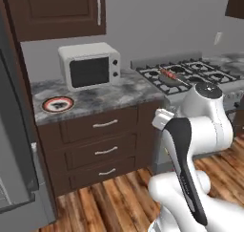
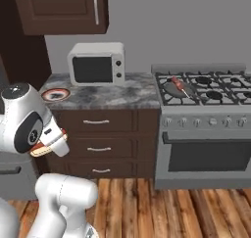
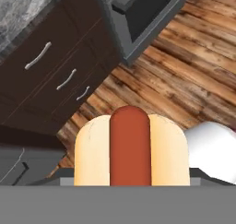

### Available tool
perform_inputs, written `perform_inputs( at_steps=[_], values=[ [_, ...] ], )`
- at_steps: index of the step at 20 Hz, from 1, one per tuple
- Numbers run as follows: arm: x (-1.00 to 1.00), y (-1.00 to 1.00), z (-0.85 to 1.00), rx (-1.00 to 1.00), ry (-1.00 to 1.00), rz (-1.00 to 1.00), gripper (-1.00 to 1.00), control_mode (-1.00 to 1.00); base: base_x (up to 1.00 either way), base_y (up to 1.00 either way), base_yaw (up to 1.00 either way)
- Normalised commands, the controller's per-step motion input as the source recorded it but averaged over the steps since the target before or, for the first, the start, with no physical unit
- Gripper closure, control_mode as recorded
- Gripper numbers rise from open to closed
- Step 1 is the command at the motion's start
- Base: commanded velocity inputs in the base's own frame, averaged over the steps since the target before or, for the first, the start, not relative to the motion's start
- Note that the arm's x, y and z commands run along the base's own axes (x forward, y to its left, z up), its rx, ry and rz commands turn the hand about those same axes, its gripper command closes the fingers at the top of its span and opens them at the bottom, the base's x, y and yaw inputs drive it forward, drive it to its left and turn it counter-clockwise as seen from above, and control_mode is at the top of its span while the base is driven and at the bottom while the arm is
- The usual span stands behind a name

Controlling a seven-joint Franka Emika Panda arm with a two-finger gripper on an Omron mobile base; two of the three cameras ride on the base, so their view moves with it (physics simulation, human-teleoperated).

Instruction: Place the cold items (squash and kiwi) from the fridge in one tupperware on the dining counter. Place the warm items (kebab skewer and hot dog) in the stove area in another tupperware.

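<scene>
Fingers clenched on the hot dog (image 3: pixel 131 147), held above the wooden floor (image 3: pixel 184 75) before the drawers (image 1: pixel 102 147), kebab skewer (image 2: pixel 179 84) lying on the stove (image 2: pixel 206 87), microwave (image 1: pixel 89 65) on the surface (image 1: pixel 114 95).

Mottled grey stone bench (image 1: pixel 102 96), slightly glossy; dark wood drawers (image 1: pixel 102 150) with metal handles; plank wood floor (image 3: pixel 184 85); smooth, matt hot dog (image 3: pixel 131 149).

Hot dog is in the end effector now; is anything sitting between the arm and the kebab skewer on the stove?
Nothing visible. The kebab skewer lies in a pan on the stove, open from above; the end effector holds the hot dog over the floor.
</scene>
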Motion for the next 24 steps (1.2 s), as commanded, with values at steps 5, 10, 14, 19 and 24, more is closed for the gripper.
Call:
perform_inputs(
  at_steps=[5, 10, 14, 19, 24],
  values=[
    [0.0, 0.0, 0.0, 0.0, 0.0, 0.0, 1.0, 1.0, -0.72, -0.06, -0.66],
    [0.0, 0.0, 0.0, 0.0, 0.0, 0.0, 1.0, 1.0, -0.71, -0.02, -0.68],
    [0.0, 0.0, 0.0, 0.0, 0.0, 0.0, 1.0, 1.0, -0.93, -0.01, -0.6],
    [0.0, 0.0, 0.0, 0.0, 0.0, 0.0, 1.0, 1.0, -1.0, 0.0, -0.51],
    [0.0, 0.0, 0.0, 0.0, 0.0, 0.0, 1.0, 1.0, -1.0, 0.0, -0.48]
  ],
)
